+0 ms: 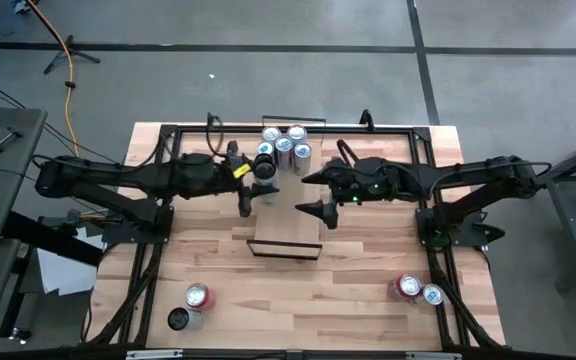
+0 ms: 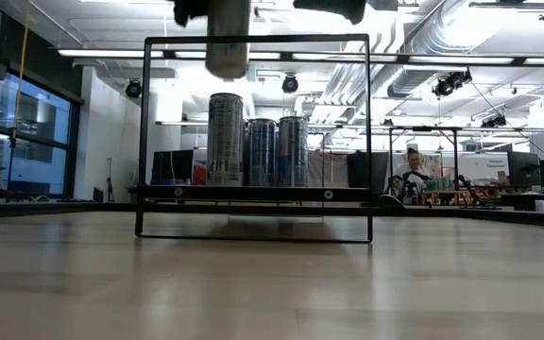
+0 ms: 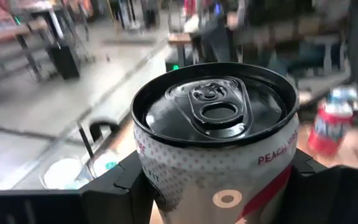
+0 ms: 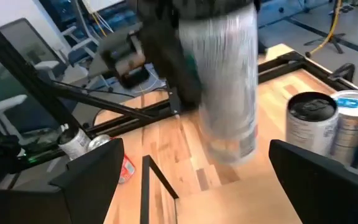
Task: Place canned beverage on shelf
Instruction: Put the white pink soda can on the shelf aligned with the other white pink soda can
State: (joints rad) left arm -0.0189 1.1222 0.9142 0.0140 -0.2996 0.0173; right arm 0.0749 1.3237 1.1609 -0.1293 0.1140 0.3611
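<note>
Above the shelf, left gripper jaws clench a blurred can; right gripper jaws released

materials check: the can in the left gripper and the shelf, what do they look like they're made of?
Can in the left gripper: looks like thin aluminium, with a dark glossy lid with pull tab and a printed pale wall. Shelf: a smooth, plain light-tan board, likely unfinished or matte; its frame looks like thin black-painted metal rod.
</note>
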